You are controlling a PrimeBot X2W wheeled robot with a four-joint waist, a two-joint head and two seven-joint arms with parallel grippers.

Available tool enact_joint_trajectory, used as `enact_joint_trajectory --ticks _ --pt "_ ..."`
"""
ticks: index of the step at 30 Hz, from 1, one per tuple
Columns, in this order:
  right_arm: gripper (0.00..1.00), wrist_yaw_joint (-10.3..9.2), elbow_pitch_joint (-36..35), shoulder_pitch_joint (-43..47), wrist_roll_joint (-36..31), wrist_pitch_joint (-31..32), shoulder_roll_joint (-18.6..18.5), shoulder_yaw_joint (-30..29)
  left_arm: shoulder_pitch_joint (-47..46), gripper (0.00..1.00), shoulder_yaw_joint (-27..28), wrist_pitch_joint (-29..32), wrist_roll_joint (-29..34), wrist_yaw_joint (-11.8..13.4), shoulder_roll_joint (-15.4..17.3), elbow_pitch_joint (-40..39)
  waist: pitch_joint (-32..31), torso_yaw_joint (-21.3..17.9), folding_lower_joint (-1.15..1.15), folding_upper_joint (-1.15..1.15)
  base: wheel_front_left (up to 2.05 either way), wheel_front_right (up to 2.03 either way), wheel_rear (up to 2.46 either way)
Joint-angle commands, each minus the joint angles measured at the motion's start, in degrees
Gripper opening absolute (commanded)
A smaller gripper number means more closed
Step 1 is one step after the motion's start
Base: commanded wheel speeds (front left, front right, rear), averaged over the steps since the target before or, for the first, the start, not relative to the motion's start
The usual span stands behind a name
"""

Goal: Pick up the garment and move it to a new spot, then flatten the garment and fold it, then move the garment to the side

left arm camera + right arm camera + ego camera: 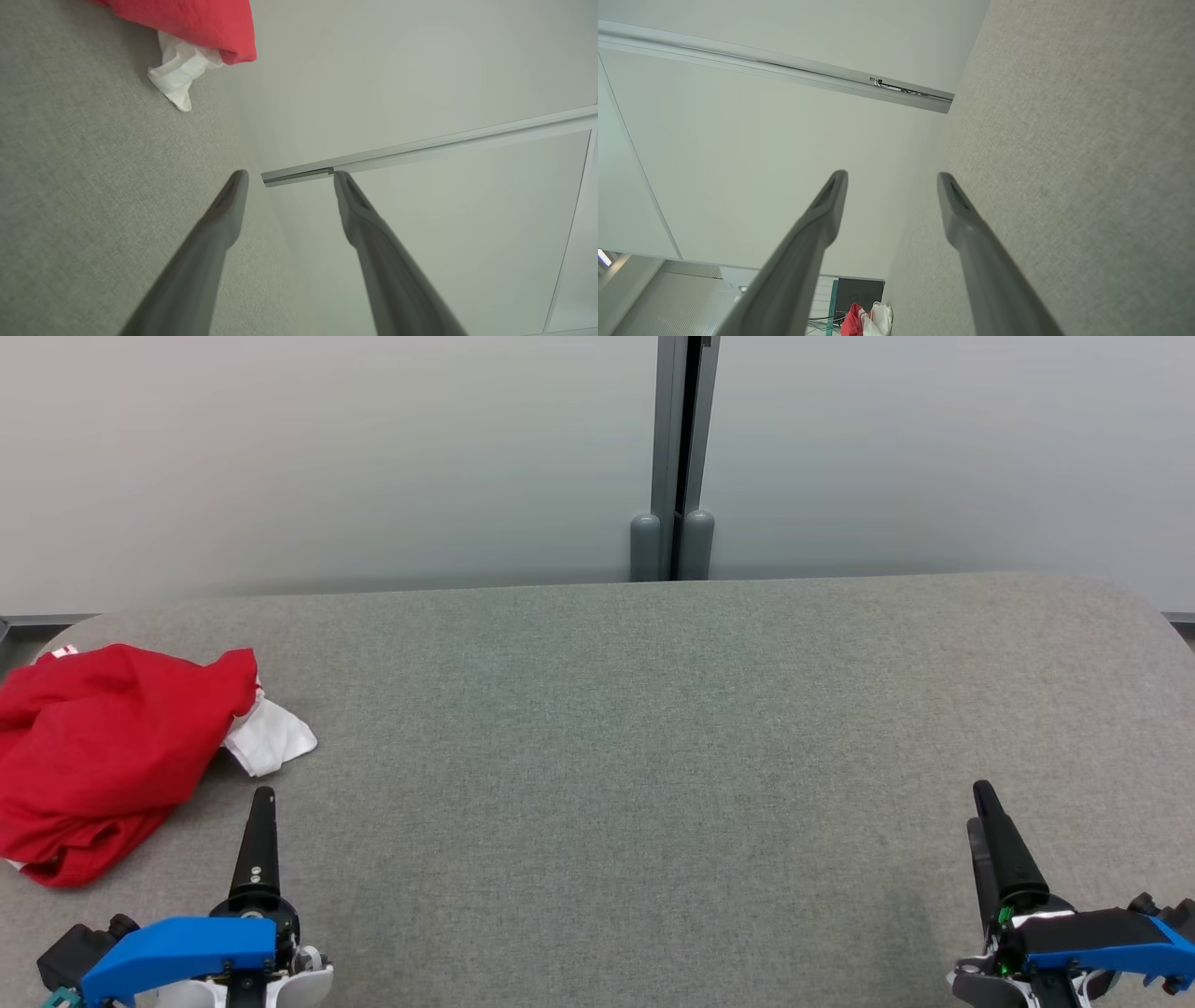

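1. The garment (103, 747), red and crumpled into a heap, lies at the left end of the grey cloth-covered counter (653, 756); its left part runs past the edge of the head view.
2. A white piece (271, 737) of cloth pokes out from under the heap's right side and rests on the counter; whether it belongs to the garment cannot be told.
3. The left claw (263, 798) is near the front left of the counter, just right of the garment's near edge and not touching it; in its wrist view the left claw (289, 175) stands spread, with nothing between its fingers (224, 210); the garment (196, 23) and the white piece (177, 74) lie beyond it, well apart from the tips.
4. The right claw (985, 798) is at the near right, far from the garment; in its own wrist view the right claw (892, 175) is likewise spread and holds nothing.
5. Behind the counter stand pale wall panels (373, 457), split by a grey post (681, 457).
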Motion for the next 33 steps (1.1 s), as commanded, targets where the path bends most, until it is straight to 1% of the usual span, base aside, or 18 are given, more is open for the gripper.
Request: enact_joint_trajectory --ticks 1,11,12,24,33 --pt "1.00 0.13 -1.35 -0.96 -2.18 -0.80 -0.33 0.26 -1.81 1.00 -0.19 -0.68 2.65 0.50 0.31 -1.20 0.01 0.03 0.00 0.00 0.00 0.00 0.00" --pt "1.00 0.15 -2.07 -0.61 -10.75 -3.11 -0.40 1.34 -1.54 1.00 -2.08 -2.98 15.30 2.05 0.33 -1.79 0.00 0.13 0.00 0.00 0.00 0.00 0.00" --pt "1.00 0.15 -2.07 -0.61 -10.75 -3.11 -0.40 1.34 -1.54 1.00 -2.08 -2.98 15.30 2.05 0.33 -1.79 0.00 0.13 0.00 0.00 0.00 0.00 0.00" --pt "1.00 0.18 -1.54 -0.38 -21.87 -5.57 -0.49 2.42 -1.55 1.00 -3.78 -5.44 27.87 3.66 0.36 -0.66 0.02 0.32 0.00 0.00 0.00 0.00 0.00" --pt "1.00 0.19 -1.30 -0.31 -28.32 -7.22 -0.55 3.01 -1.72 1.00 -4.84 -7.07 34.54 4.26 0.37 0.05 0.00 0.41 0.00 0.00 0.00 0.00 0.00"
